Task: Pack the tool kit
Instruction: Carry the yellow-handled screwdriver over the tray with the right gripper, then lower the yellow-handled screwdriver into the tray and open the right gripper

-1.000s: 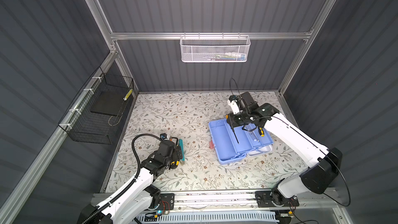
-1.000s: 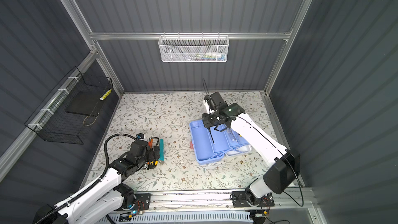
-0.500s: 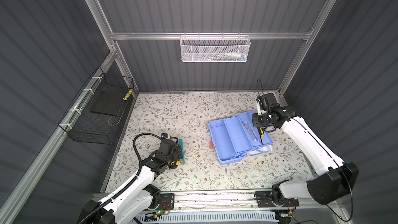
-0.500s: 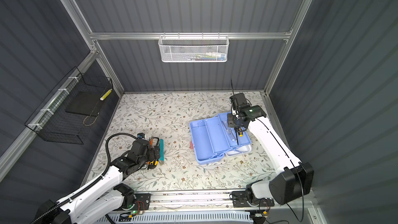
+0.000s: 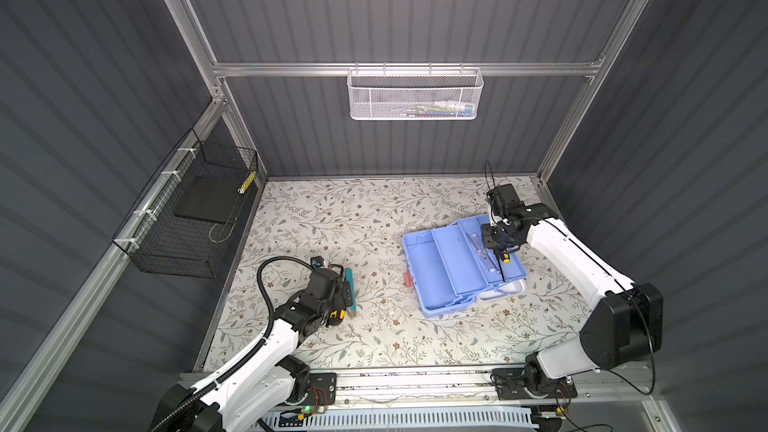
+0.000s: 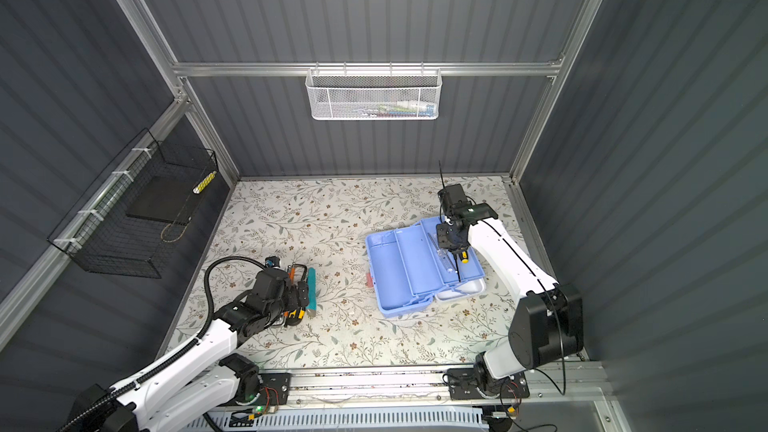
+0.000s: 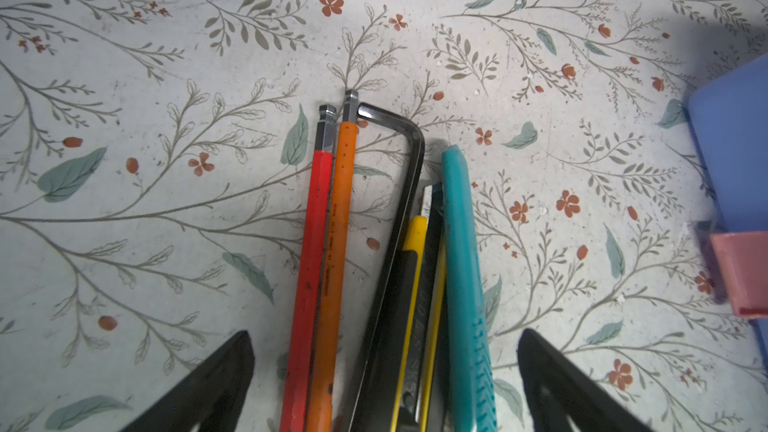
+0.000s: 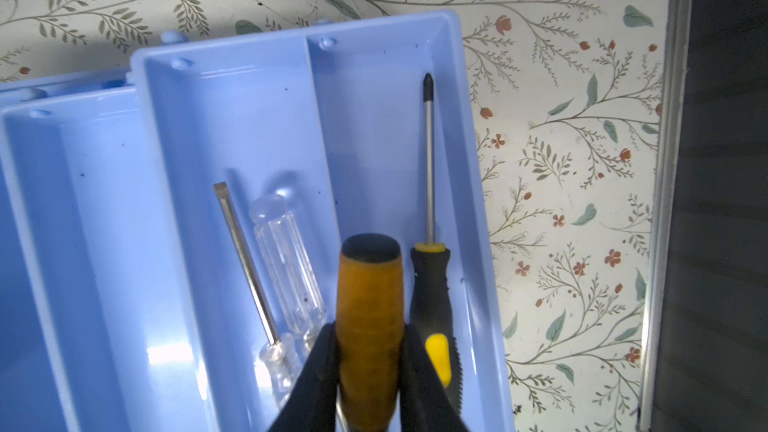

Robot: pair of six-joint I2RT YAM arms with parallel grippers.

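Floral-patterned surface (image 5: 332, 222) fills the floor of the grey-walled cell. A black wire basket (image 5: 187, 218) hangs on the left wall and a white mesh basket (image 5: 415, 95) on the back rail.

On the right half of the surface, well apart from the loose tools, lies the tool kit (image 5: 432, 280). It is open: the light blue body sits with its divided tray (image 5: 461, 243) raised toward the right arm, the white lid (image 5: 505, 289) shows under the tray's near corner, and the pink handle (image 5: 408, 280) is at the body's left edge.

The right fingers (image 8: 316, 367) are clenched on an orange-handled tool (image 8: 368, 305) with a black cap, held over the tray's divider. The left fingers (image 7: 208, 388) are spread wide and grasp nothing, one on either side of a bundle of tools lying on the surface.

That bundle lies side by side:
- a teal tool (image 7: 461, 243)
- a black hex key (image 7: 411, 151)
- an orange hex key (image 7: 338, 243)
- a red hex key (image 7: 311, 243)
- a yellow-and-black knife (image 7: 415, 263)

In the tray's outer compartment lies a black-and-yellow screwdriver (image 8: 432, 284). The next compartment holds a flat-blade screwdriver (image 8: 249, 259), with a clear handle (image 8: 286, 259) beside it.
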